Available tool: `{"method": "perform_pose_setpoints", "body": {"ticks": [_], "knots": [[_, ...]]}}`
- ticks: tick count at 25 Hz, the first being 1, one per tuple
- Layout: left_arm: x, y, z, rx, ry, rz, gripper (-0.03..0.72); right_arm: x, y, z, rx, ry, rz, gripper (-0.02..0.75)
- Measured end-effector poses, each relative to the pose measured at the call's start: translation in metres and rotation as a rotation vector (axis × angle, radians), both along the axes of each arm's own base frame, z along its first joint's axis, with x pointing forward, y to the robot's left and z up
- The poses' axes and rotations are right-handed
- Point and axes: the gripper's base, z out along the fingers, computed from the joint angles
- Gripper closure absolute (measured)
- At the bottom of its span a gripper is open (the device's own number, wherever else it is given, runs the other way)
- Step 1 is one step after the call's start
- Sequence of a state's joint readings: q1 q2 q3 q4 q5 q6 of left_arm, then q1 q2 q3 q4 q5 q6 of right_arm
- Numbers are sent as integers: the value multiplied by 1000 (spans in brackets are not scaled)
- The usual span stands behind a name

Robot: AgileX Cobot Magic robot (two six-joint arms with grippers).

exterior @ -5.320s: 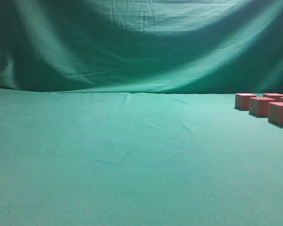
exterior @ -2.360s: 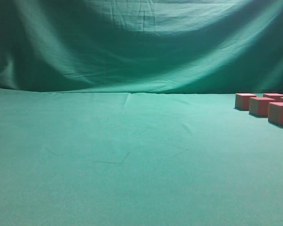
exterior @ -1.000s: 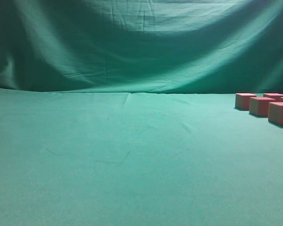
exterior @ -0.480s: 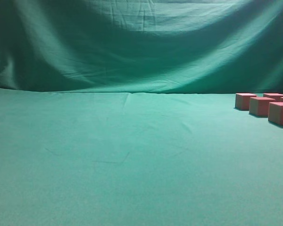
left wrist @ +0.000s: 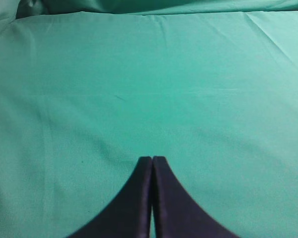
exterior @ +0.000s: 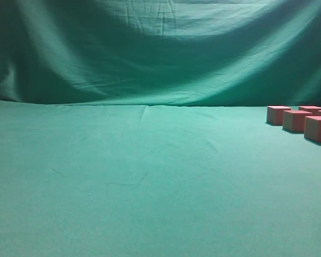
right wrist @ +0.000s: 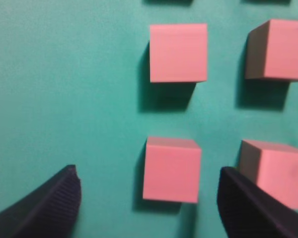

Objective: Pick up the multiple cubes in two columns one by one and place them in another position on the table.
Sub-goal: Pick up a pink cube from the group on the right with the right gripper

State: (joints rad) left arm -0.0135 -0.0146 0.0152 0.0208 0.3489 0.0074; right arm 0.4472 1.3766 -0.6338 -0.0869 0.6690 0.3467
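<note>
Starting on the left, we see our left end effector (left wrist: 152, 161) hanging above bare green cloth with its two black fingers pressed flat together, clenched on nothing. No cube shows anywhere in its wrist view, and the wide stretch of counter (exterior: 150, 182) in front of it in the exterior view is only wrinkled cloth.

Moving right, the cubes (exterior: 298, 120) sit at the far right edge of the exterior view, in a tight group that runs partly out of frame, so we cannot count them there.

The right wrist view looks straight down on them: pinkish-red tops set in two columns with gaps of cloth between. Our right end effector (right wrist: 149, 196) stands released, its fingers spread wide, one at the lower left and one at the lower right of that view. The near cube of the left column (right wrist: 171, 168) lies between them, touching neither, slightly toward the right finger. The neighbouring cube (right wrist: 275, 171) of the right column sits just beside that right finger (right wrist: 248, 208).

We judge the right arm to be much the nearer one for the coming pick. The square-topped cube has no long axis to favour, so the descent mainly calls for centring and keeping the right finger in the gap between the columns.
</note>
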Motion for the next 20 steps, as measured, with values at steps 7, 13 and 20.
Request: {"method": "perform_pose_setpoints", "body": {"ticks": [7, 13, 20], "knots": [[0, 0, 0, 0, 0, 0, 688, 10, 5, -22, -17, 40, 5, 211], [0, 0, 0, 0, 0, 0, 688, 12, 6, -31, -36, 68, 11, 276], [0, 0, 0, 0, 0, 0, 688, 15, 6, -28, -46, 74, 15, 472]]}}
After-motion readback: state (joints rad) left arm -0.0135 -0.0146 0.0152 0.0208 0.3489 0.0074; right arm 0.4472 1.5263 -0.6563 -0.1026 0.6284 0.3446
